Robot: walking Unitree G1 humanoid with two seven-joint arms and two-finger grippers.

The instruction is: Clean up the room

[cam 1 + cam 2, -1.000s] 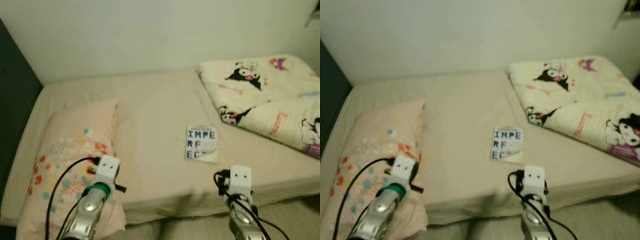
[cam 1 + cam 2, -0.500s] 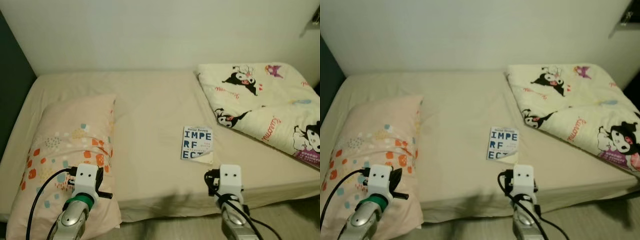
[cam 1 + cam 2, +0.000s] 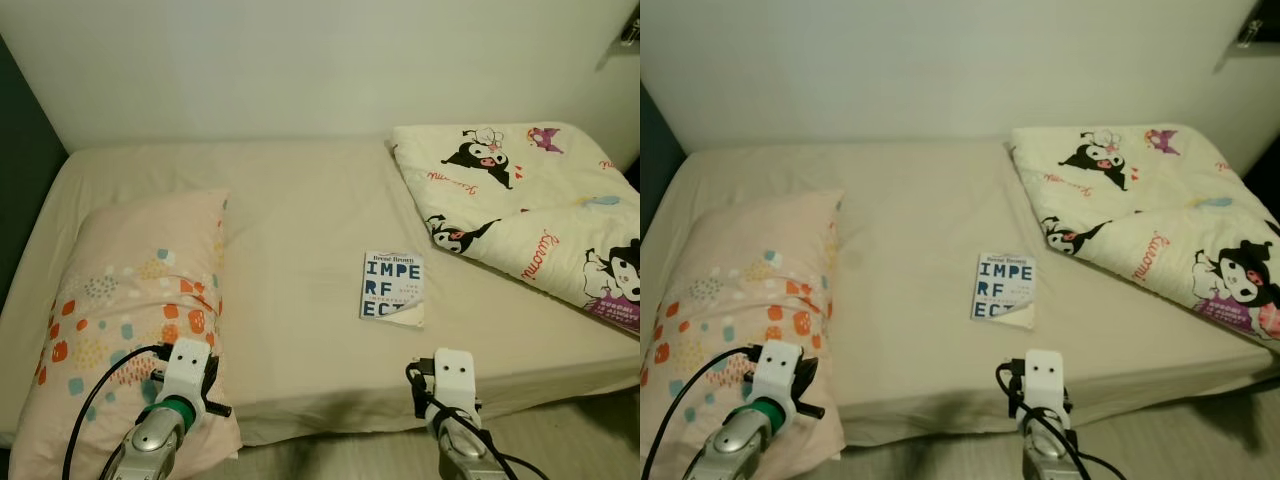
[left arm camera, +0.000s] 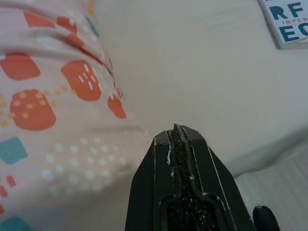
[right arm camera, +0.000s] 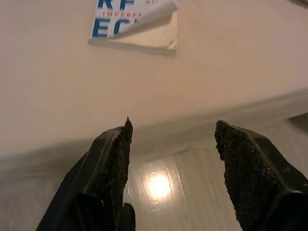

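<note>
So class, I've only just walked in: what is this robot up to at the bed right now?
The robot stands at the side of a bed, and nothing is being held. Its right tool hangs open over the bed's near edge, short of a book lying flat on the sheet with a curled cover corner. Its left tool is shut, hovering by a patterned pillow. A folded cartoon-print blanket lies on the bed to the book's right.

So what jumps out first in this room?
A book with big blue letters lies mid-bed, its near cover corner curling up. A cartoon-print blanket is bunched on the bed's right side, and a patterned pillow lies on the left. The right tool is open just off the bed's edge below the book.
</note>
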